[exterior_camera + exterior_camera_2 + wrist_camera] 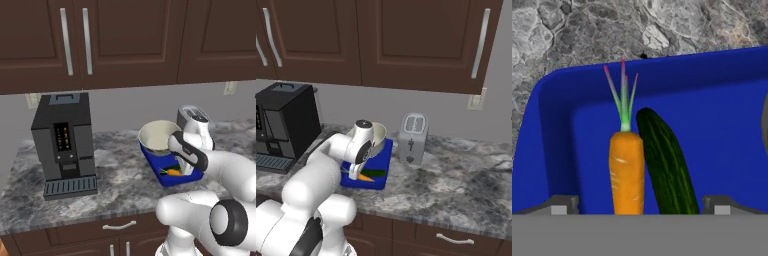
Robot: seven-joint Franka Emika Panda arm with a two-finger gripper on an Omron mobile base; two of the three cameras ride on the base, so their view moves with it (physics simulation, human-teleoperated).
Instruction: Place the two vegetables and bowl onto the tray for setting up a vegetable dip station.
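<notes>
Claw (640,210) spread wide, released, above carrot (626,170) and cucumber (667,165) side by side, touching, in tray (722,115); bowl (157,135) there too.

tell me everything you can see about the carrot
The carrot is small, smooth and bright orange, with a thin sprout of green stalks tipped reddish at its top. It lies flat inside the blue tray, side by side with the dark green cucumber, apparently touching it. The open gripper hovers just above, holding nothing.
</notes>
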